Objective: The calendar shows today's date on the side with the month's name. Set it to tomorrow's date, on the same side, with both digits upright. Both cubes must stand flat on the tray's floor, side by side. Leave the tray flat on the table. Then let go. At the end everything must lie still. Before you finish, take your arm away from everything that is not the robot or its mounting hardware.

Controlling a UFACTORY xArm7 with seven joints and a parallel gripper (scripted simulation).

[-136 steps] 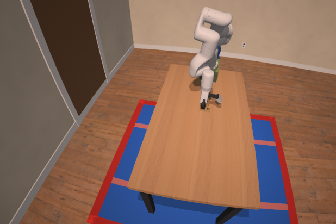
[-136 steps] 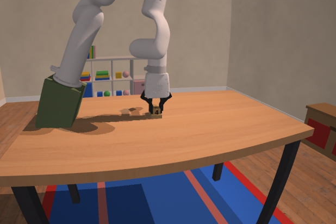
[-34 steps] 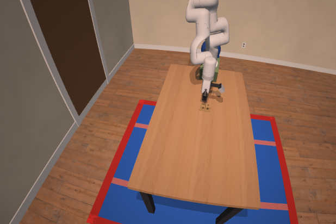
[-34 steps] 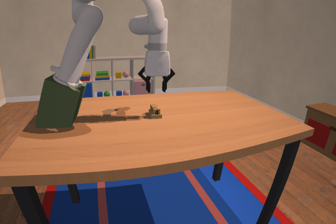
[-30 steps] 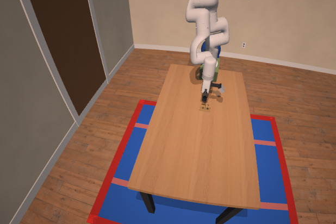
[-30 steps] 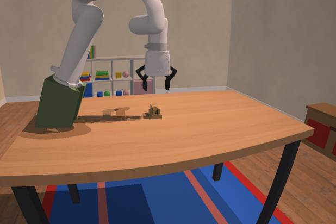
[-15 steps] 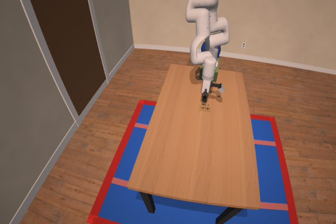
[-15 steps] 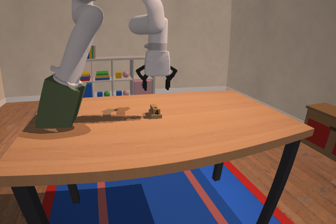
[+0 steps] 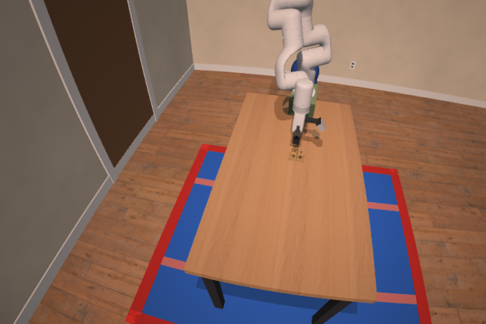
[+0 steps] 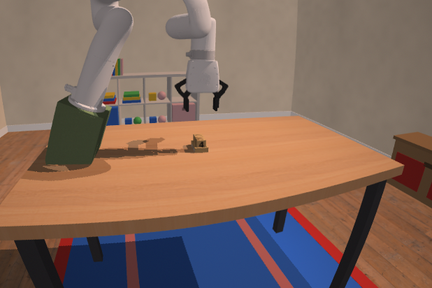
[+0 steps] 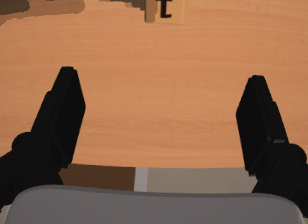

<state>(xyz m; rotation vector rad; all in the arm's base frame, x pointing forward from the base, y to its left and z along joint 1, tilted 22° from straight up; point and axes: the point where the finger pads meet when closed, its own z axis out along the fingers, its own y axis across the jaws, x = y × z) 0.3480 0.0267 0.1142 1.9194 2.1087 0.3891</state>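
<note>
The small tan wooden calendar, a low tray (image 9: 296, 160) (image 10: 201, 150) with its cubes (image 9: 296, 153) (image 10: 199, 140), sits flat on the light-brown wood surface (image 9: 283, 226) (image 10: 245, 166). In the exterior view a black 4 shows on the cube face at the near end. The wrist view catches only a tan wooden block face (image 11: 167, 9) at its top edge, w/ a dark mark like a 1 or an I; can't tell which part of the calendar that is. The top view shows dark marks on the calendar too, but too small to read, so the month side & the date on it can't be confirmed.

Above the tray, well apart from it, hangs the black 2-finger tool (image 9: 296, 139) (image 10: 201, 105) (image 11: 162, 89), fingers spread wide, nothing btwn them. The white 7-joint arm (image 9: 303, 94) (image 10: 203, 75) carries it, pointing down.

Step in hand, as a judgement: either btwn cube moves or past the final release; the frames don't settle it. Next move calls for a check of the month side: both digits upright & reading tomorrow's date, 2 cubes flat, side by side. If OK, keep clear & let all lie still. If not, come down square over 1 cube, fingers astride it, w/o nudging its neighbor or tipping the tray.
</note>
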